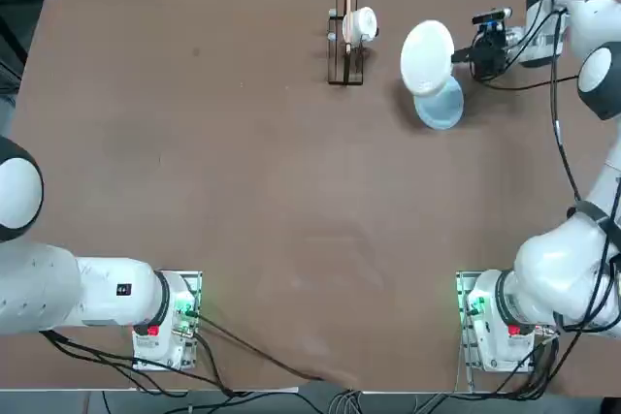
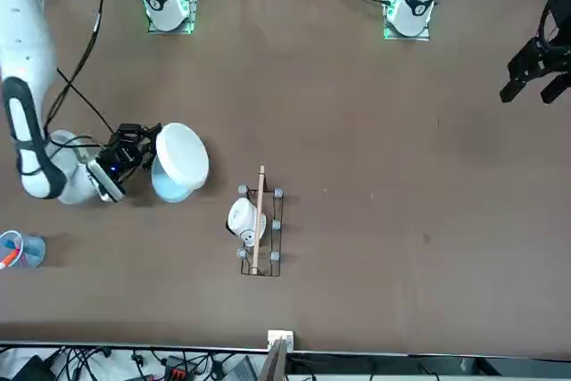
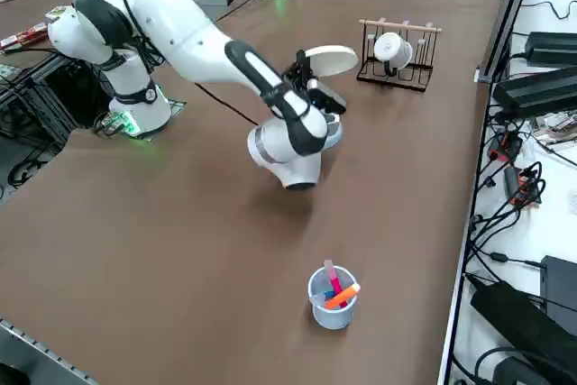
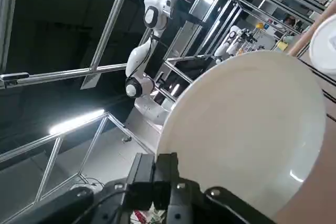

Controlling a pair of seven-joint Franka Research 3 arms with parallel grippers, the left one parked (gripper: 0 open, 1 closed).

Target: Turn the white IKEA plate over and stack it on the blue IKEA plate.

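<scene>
The fingers [image 4: 173, 182] of the right gripper [image 1: 466, 53] are pinched on the rim of the white IKEA plate [image 1: 427, 57], which is held clear of the bench [image 1: 243, 172] and tilted, partly turned on its edge. In the wrist view, the plate's broad smooth face fills much of the right half of the frame just beyond the dark finger mounts. The gripper is seen at the far right part of the bench in the top view, its wrist lying low and roughly level, with black cables trailing back along the white arm.

Directly beneath the lifted plate, the blue IKEA plate [image 1: 441, 107] is lying flat on the bench; it is partly covered from above by the white one, and whether the two touch cannot be told. In the front view the same pair is seen, white [image 2: 183, 155] over blue [image 2: 168, 186].

Beside the plates, toward the middle of the far edge, a small wire rack [image 1: 344, 55] with a wooden rail is standing, and a white cup [image 1: 361, 24] is hung on it. Well apart, near the robot's right-hand edge of the bench, a clear blue-tinted cup [image 3: 331, 297] holding coloured pens is standing upright.
</scene>
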